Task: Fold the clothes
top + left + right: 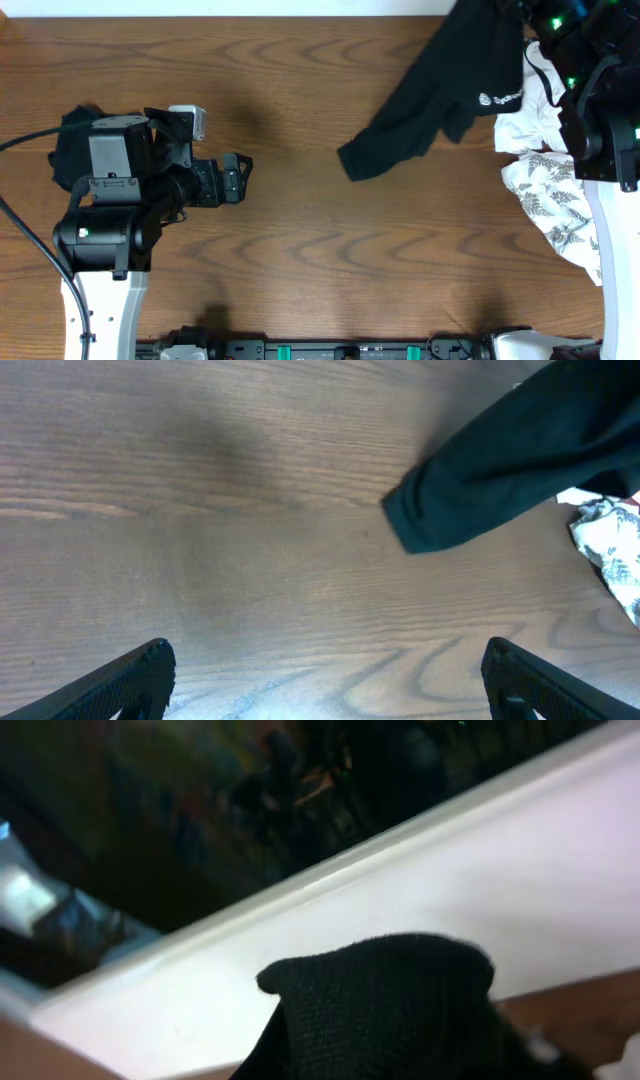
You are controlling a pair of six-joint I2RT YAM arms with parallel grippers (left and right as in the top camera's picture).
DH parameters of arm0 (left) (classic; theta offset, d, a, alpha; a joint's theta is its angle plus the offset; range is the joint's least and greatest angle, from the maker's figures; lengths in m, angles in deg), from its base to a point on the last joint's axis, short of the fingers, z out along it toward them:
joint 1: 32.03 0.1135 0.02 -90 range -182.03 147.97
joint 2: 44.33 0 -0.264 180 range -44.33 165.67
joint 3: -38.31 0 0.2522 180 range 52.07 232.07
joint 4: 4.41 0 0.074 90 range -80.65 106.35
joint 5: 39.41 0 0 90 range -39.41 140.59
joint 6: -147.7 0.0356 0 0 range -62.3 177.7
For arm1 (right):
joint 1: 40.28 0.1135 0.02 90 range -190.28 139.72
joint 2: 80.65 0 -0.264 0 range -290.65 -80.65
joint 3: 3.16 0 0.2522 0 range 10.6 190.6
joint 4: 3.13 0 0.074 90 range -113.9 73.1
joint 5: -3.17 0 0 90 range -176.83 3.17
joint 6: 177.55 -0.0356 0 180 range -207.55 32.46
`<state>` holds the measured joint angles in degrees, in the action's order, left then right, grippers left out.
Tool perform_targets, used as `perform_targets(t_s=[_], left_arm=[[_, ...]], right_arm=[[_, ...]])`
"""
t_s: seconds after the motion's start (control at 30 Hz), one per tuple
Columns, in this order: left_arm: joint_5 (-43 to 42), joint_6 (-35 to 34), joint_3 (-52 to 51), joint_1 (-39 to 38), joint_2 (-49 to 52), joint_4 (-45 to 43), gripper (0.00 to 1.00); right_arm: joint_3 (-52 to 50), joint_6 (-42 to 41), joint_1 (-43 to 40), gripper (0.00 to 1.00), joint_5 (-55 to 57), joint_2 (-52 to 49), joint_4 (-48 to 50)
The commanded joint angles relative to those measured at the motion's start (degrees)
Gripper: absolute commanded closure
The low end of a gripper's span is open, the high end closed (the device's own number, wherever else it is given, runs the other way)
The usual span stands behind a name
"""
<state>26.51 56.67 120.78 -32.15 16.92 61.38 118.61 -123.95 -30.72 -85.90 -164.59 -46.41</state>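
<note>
clearly the large black fabric shirt point(440, 95) hangs in the upper right of the overhead frame, its long axis slanting down-left, with the loose end toward centre. the right gripper point(515, 12) is clamped on its top edge. the left gripper point(243, 178), jaws spread wide and empty, sits mid-left, well apart from that loose end.

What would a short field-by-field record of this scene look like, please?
table: brown wood
black shirt: upper right, one end lifted, the other hanging above the table
white garment: crumpled at the right edge, beside the shirt
leaf-print garment: right edge, next to the white one
left pincer: open, over bare wood, holding nothing
right pincer: shut on the black shirt, top right
</note>
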Motion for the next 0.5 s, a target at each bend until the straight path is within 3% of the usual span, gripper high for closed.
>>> perform_targets(t_s=[0.0, 0.3, 0.47], left_arm=[[-1.05, 0.76, 0.90, 0.13, 0.31, -0.37, 0.02], [-6.43, 0.74, 0.90, -0.35, 1.86, -2.49, 0.02], [-6.36, 0.81, 0.90, -3.10, 3.41, -4.68, 0.02]], right_arm=[[1.03, -8.37, -0.07, 0.99, 3.48, 0.66, 1.31], [1.01, -15.21, -0.07, 0.99, 2.60, 0.33, 2.38], [1.01, -15.45, 1.11, 0.99, -2.12, -0.46, 7.58]])
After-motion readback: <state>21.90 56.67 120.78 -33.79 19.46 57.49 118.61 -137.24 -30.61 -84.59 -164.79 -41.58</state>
